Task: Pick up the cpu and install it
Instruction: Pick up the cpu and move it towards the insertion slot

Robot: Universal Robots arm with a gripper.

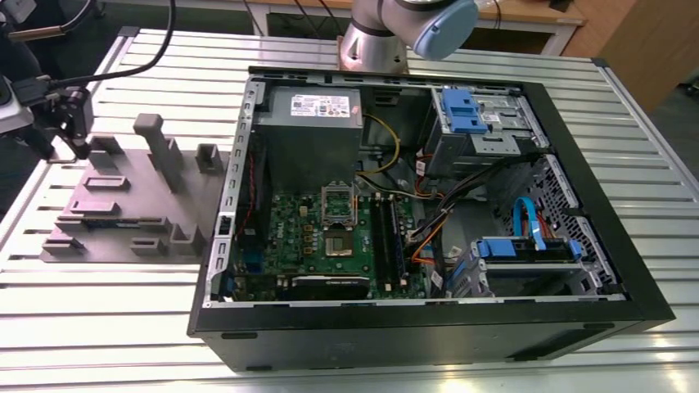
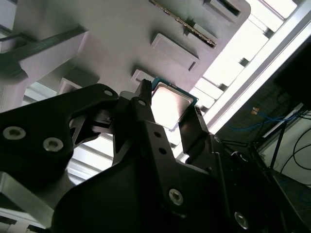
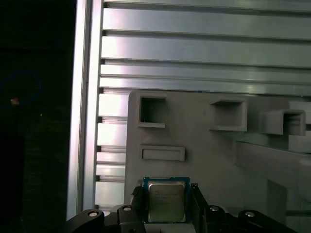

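End effector (image 3: 166, 195) clamped the cpu (image 3: 166, 204) by opposite edges at the fixture (image 3: 218, 160); light, stiff chip, underside contacts probably fragile.

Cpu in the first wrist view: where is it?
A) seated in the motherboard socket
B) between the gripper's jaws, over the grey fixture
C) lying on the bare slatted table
B: the cpu sits between the jaws of the gripper, which press on its two opposite edges, with the grey fixture behind it.
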